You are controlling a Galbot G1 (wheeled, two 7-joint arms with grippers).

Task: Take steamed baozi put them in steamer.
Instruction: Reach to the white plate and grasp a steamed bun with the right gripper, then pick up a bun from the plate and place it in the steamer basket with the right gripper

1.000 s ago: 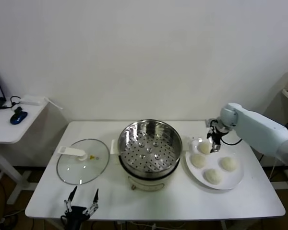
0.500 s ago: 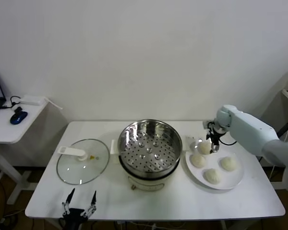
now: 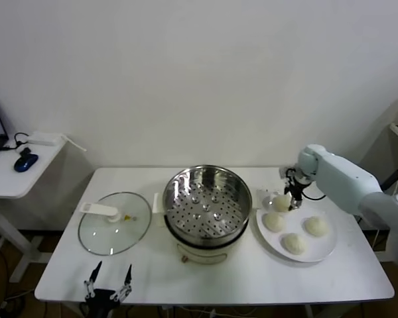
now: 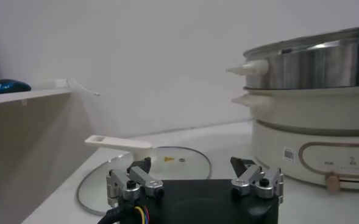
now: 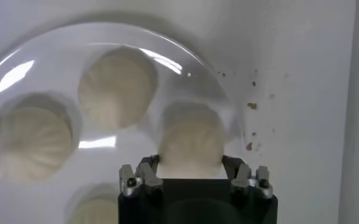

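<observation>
Office-like test room — bare white wall (image 3: 199,73), side desk (image 3: 16,173) with mouse (image 3: 25,161).

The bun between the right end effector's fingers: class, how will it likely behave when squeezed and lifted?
The bun looks like soft, pleated dough, so it probably dents under the right end effector. Small and domed, it is likely light. Its rounded shape might let it roll on the smooth plate if nudged.

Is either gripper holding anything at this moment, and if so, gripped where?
The right gripper has its fingers on opposite sides of one steamed baozi on the plate, at its far-left edge. The left gripper holds nothing.
</observation>
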